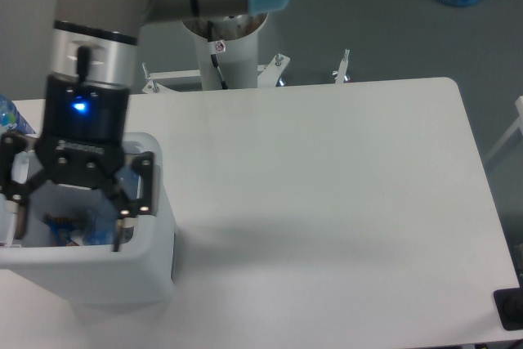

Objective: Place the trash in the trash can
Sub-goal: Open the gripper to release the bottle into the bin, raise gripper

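Gripper (pixel 67 230) spread wide over the trash can (pixel 151 271), fingers apart w/ nothing between them. I'm hanging directly above the can's opening, fingertips roughly at rim level, the grey strip on the rim just to my right.

Trash: the crushed bluish bottle (pixel 98 225) looks to be down inside the can, below and between my fingers, beside some dark and orange bits on the can floor. Can't make out the small wrapper for sure; a pale scrap lies below me but it's too blurry to name. No trash on the tabletop (pixel 327 185) to my right.

Step in hand, as I judge it: release done, get clear. To do that well: lift straight up, no sideways drift, since my spread fingers sit close to the rim on the right side and could snag the can or nudge it. Hold the jaws wide till I'm well above the rim, then swing out over the tabletop.
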